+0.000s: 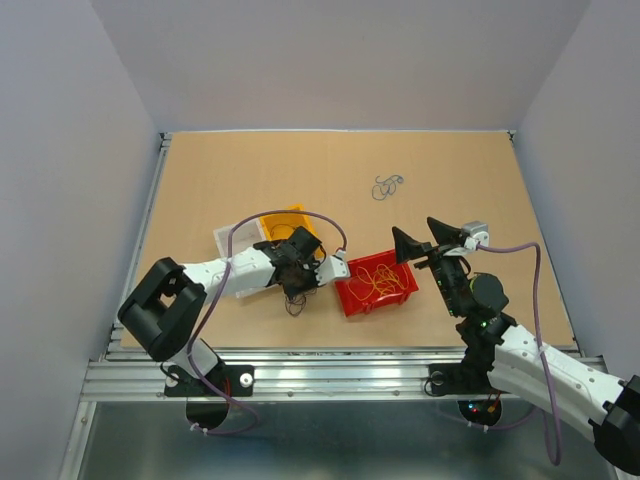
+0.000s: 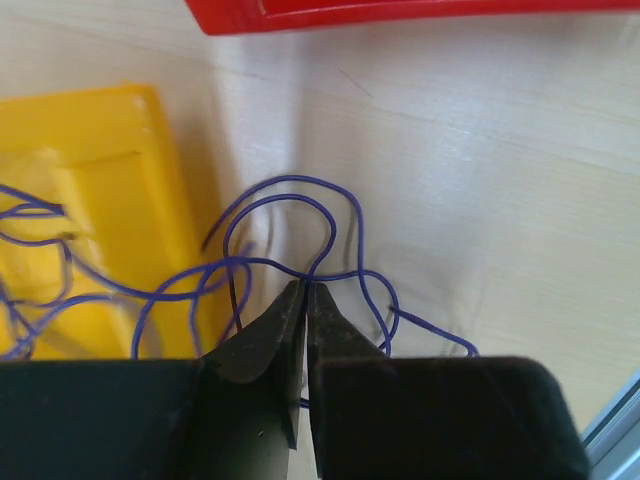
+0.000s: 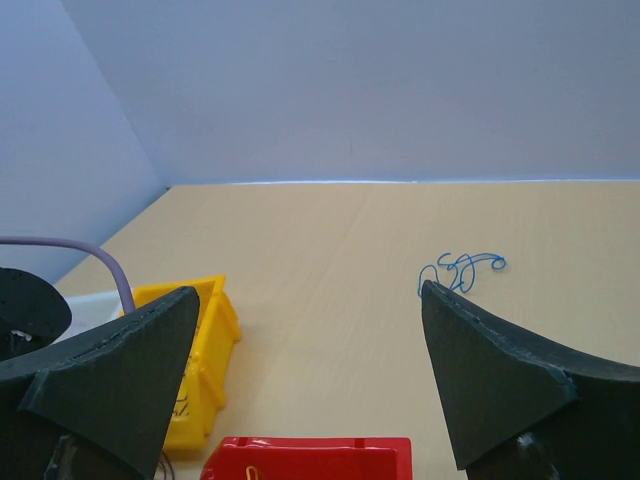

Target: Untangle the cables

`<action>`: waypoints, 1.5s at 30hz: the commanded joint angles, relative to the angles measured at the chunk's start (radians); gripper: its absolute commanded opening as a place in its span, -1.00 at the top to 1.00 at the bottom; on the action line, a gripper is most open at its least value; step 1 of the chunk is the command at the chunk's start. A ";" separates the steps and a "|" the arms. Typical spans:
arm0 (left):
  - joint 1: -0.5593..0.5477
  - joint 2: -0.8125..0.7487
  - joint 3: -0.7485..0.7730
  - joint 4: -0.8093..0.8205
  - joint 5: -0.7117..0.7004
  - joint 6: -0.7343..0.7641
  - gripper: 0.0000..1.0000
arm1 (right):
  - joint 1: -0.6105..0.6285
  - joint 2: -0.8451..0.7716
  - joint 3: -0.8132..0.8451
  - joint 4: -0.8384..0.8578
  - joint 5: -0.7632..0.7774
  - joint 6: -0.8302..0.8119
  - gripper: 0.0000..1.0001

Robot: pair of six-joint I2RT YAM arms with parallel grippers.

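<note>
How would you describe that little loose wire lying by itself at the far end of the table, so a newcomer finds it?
On the wooden table, look beyond the red bin toward the back wall. A small curl of thin blue wire lies there on bare wood. Unlike the yellow-orange wires heaped in the red bin, it sits alone, in no container.

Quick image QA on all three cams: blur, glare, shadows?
Left wrist: blue cables at the left gripper tips sharp, yellow bin soft and washed out, gripper body black without detail. Right wrist: even light, far blue tangle clear. Top external: diffuse, no hard glare; that tangle barely resolves.
</note>
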 commanded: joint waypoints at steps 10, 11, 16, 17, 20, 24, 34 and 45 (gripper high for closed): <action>0.000 -0.258 0.015 0.000 0.002 -0.017 1.00 | 0.003 0.014 -0.010 0.024 0.015 0.011 -0.94; 0.000 -0.281 0.019 -0.002 0.007 -0.018 1.00 | 0.003 0.017 -0.007 0.025 0.013 0.011 -0.94; 0.023 -0.350 0.031 0.055 -0.045 -0.061 1.00 | 0.003 0.043 0.002 0.024 0.013 0.011 -0.94; 0.043 -0.368 0.042 0.075 -0.047 -0.076 1.00 | 0.003 0.048 0.005 0.024 0.012 0.011 -0.94; 0.116 -0.413 0.065 0.115 -0.038 -0.106 1.00 | 0.003 0.053 0.007 0.024 0.010 0.011 -0.94; 0.261 -0.460 0.103 0.198 0.065 -0.143 1.00 | 0.003 0.057 0.008 0.025 0.012 0.011 -0.94; 0.342 -0.384 0.211 0.229 0.096 -0.190 1.00 | 0.003 0.062 0.010 0.024 0.013 0.011 -0.94; 0.372 -0.335 0.353 0.076 0.269 -0.120 1.00 | 0.004 0.065 0.007 0.024 0.019 0.006 -0.95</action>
